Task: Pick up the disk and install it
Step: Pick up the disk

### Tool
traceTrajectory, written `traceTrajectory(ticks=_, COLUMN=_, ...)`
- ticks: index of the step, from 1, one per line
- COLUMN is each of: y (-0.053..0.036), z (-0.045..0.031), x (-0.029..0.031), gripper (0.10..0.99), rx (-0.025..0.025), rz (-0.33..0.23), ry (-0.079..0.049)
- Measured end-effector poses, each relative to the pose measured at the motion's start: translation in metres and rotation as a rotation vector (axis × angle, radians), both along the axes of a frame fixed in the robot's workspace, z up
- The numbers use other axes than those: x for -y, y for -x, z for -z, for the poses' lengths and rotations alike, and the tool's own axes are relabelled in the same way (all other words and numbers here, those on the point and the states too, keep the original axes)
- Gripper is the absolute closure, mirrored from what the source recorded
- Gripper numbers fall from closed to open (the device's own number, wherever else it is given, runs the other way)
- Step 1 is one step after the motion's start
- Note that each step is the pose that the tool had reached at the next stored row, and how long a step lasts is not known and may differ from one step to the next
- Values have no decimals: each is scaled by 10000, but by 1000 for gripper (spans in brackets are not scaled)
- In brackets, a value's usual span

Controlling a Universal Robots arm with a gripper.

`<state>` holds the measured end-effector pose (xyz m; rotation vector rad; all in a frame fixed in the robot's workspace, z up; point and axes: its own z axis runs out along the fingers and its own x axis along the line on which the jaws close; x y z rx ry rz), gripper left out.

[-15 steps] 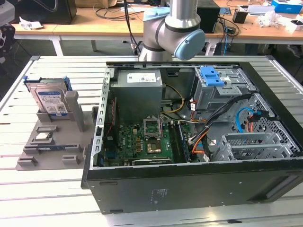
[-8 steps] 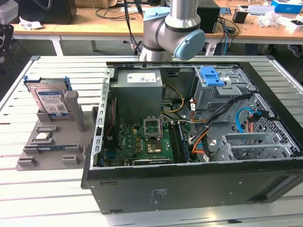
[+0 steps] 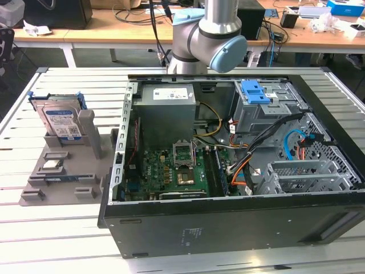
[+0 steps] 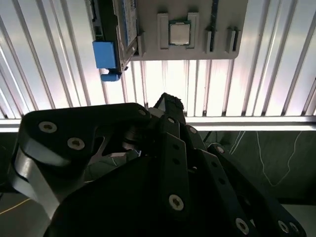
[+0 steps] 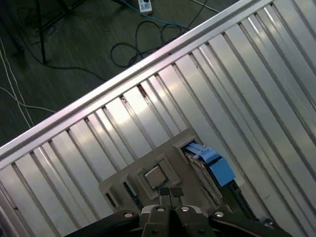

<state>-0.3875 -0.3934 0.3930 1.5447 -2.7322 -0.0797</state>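
The disk stands on edge in a slot of the grey fixture at the exterior view's left. It is a silver drive with a white-and-blue label in a blue caddy. Both wrist views look down on the disk from high above. My gripper is shut with nothing in it, well above the fixture and apart from the disk. In the second wrist view my gripper hangs over the slatted table near its edge.
An open computer case lies at the exterior view's right, with a grey power-supply box, motherboard, cables and a blue bracket on the drive cage. A processor chip sits on the fixture. Beyond the table edge is floor with cables.
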Motion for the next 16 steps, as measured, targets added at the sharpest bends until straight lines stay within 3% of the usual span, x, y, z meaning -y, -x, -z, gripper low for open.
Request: traceTrajectory(ticks=16, y=0, z=0, x=0, gripper=984, rx=1, rz=-2714, ry=-1)
